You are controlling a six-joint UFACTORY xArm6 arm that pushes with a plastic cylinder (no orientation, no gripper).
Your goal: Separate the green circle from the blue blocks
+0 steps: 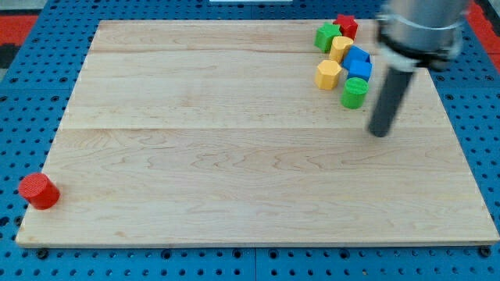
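Note:
The green circle [354, 93] stands near the view's top right, at the lower end of a tight cluster. Two blue blocks [358, 62] lie just above it, touching or nearly touching it. My tip [379, 133] is on the board, a little to the right of and below the green circle, apart from it. The dark rod rises from there toward the view's top right.
In the same cluster are a yellow hexagonal block [328, 75], another yellow block [341, 48], a green block [327, 37] and a red block [346, 26]. A red cylinder [38, 191] stands on the wooden board's left edge at the view's lower left.

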